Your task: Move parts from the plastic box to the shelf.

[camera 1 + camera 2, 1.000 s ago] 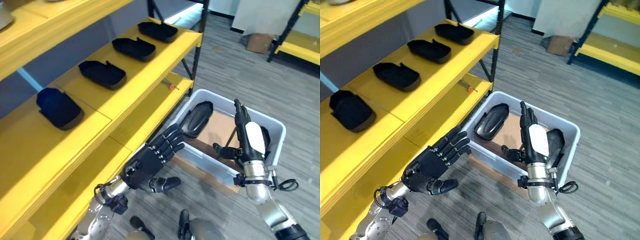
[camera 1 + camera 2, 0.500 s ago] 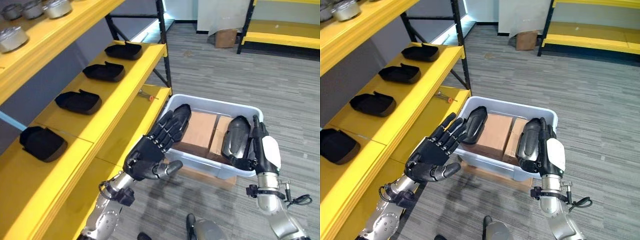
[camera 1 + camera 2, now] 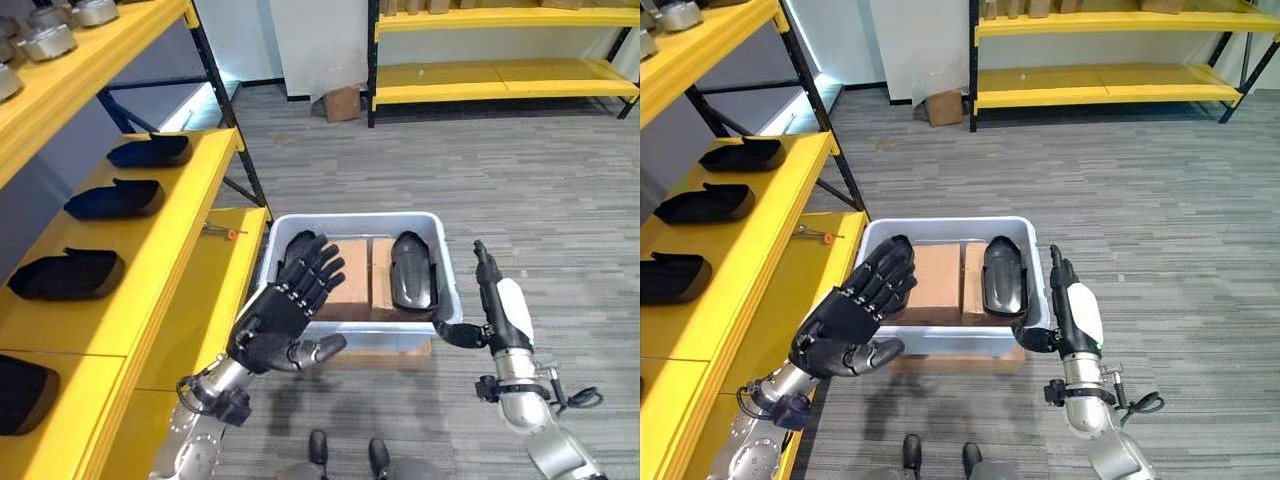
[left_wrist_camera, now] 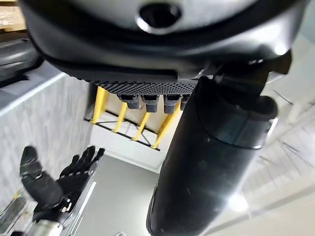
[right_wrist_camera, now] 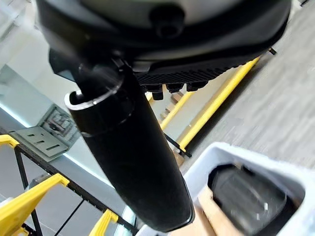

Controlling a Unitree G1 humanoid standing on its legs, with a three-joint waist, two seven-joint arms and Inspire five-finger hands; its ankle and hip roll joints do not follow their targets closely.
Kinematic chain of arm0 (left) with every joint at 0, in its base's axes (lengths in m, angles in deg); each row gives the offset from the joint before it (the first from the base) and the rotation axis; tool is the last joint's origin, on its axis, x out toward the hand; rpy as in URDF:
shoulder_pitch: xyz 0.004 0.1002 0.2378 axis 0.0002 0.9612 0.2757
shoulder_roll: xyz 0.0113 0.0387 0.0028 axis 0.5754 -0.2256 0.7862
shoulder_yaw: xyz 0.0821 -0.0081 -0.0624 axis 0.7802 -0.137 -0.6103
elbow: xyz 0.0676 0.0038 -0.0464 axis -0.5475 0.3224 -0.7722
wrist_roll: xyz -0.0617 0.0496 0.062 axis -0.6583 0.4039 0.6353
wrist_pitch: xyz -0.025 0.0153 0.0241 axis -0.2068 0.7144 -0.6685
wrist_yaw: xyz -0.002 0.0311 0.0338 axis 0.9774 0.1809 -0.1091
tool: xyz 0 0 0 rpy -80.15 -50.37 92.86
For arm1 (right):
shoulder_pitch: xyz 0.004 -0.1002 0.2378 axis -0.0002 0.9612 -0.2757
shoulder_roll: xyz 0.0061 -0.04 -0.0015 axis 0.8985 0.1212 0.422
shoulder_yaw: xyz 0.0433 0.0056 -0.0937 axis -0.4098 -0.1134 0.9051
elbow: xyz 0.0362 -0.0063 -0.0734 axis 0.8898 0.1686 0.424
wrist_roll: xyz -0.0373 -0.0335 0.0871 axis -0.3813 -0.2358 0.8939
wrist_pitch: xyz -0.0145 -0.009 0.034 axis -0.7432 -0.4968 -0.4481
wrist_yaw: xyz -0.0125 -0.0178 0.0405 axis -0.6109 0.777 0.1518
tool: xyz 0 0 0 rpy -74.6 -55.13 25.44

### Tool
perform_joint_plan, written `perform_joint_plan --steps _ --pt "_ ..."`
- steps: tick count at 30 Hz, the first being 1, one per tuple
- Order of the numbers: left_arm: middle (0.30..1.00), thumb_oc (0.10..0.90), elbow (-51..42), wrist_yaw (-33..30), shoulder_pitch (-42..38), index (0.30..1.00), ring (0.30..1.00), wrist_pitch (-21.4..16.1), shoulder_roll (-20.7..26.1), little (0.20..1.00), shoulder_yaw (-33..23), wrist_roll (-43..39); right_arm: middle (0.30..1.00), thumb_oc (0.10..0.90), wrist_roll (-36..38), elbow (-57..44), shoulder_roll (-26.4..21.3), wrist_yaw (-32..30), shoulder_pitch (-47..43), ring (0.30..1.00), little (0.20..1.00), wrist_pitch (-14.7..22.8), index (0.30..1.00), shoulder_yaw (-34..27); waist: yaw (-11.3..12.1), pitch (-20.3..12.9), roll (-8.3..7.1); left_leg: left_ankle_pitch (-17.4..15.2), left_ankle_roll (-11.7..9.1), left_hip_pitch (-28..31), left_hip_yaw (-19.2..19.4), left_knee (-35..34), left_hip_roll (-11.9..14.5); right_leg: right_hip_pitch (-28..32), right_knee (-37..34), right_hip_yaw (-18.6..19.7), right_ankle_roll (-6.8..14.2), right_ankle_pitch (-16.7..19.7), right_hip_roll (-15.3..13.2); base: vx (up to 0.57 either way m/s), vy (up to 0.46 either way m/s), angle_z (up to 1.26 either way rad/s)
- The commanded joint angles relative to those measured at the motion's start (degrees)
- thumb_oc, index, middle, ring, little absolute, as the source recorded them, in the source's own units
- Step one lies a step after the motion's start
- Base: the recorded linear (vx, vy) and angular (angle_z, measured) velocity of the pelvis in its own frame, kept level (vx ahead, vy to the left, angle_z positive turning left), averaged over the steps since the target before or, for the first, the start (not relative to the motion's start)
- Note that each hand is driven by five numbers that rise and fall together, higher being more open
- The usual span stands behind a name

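Note:
A pale plastic box stands on a cardboard box by the yellow shelf. Inside it a black moulded part lies on the right, next to two cardboard boxes. My left hand hangs open, palm up, in front of the box's left near side and hides what lies there. Outside the box's right near corner stands my right hand, open with straight fingers and its thumb towards the box wall. Several black parts sit in a row on the shelf. The right wrist view shows the part in the box.
A small orange-handled tool lies on the lower shelf board. Metal pots stand on the top shelf. Another yellow rack and a cardboard box are at the far side; grey floor lies open to the right.
The camera has swung round to face the box squarely. My right hand, which was against the black part in the box, now stands outside its right near corner. The left hand stays raised and open.

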Motion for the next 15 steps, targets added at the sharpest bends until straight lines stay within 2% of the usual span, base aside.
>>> perform_joint_plan --steps 1,4,9,11,15 --pt "1.000 0.900 -4.8 4.5 -2.4 1.000 1.000 -3.6 0.4 1.000 -2.5 -1.2 1.000 0.900 -0.1 -5.3 -0.8 -2.5 -6.3 1.000 1.000 3.2 1.000 -0.6 0.7 -0.1 -1.53 3.4 -0.3 -2.9 -3.6 -1.3 -0.8 9.7 -8.1 -1.0 2.9 0.5 -1.9 0.11 0.113 -0.27" --pt "1.000 0.900 -4.8 6.8 -2.9 1.000 1.000 -3.3 1.5 1.000 -1.8 -2.4 1.000 0.900 0.9 -6.3 -1.3 -1.7 -5.7 1.000 1.000 4.0 1.000 -0.5 -0.1 0.0 -1.24 2.7 0.0 -2.2 -2.1 -0.9 -0.6 9.7 -7.5 -1.3 3.0 0.1 -2.1 0.13 0.163 -0.28" --pt "1.000 0.900 -5.2 5.0 -4.4 1.000 1.000 -3.1 2.4 1.000 -0.4 -2.9 1.000 0.900 2.2 -7.5 -1.7 -0.3 -5.6 1.000 1.000 4.0 1.000 0.0 -1.2 -0.4 -0.98 0.5 1.0 0.4 -0.4 -0.6 -1.0 9.5 -6.5 -2.1 3.3 -0.4 -3.2 0.14 0.198 -0.23" --pt "1.000 0.900 -5.6 4.6 -4.4 1.000 1.000 -2.5 2.5 1.000 -0.1 -2.9 1.000 0.900 0.9 -8.4 -1.7 1.3 -5.1 1.000 1.000 3.2 1.000 -0.1 -1.5 -0.9 -1.00 -0.5 1.6 1.8 0.0 -0.9 -1.4 9.3 -5.9 -2.3 3.6 -0.5 -3.7 0.18 0.245 -0.11" --pt "1.000 0.900 -5.4 4.9 -4.5 1.000 1.000 -2.3 3.6 1.000 0.8 0.7 1.000 0.900 -0.7 -8.1 -2.1 -1.0 -5.4 1.000 1.000 0.1 1.000 -0.5 -1.6 -1.5 -1.47 -1.9 2.6 3.4 1.0 -0.8 -1.7 9.0 -4.6 -3.0 3.9 -1.1 -4.1 0.12 0.150 -0.04"
